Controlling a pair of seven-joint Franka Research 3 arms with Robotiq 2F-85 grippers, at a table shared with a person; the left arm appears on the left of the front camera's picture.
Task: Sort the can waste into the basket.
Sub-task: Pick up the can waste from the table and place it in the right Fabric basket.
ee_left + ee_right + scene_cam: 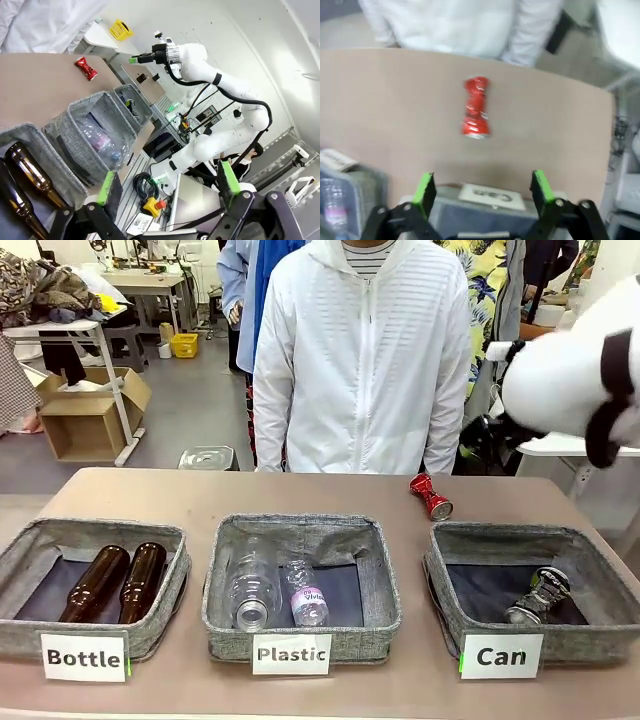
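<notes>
your white right arm (565,380) is held high, its black green-padded right gripper (482,186) spread empty; your left gripper (167,182) gapes empty too.

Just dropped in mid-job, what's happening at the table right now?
The right gripper hangs open above the red can, which lies on its side on the table behind the Can basket. The silver-black can already lies inside that basket. The left gripper is open and holds nothing. A person stands at the far side, hands off the table.
</notes>
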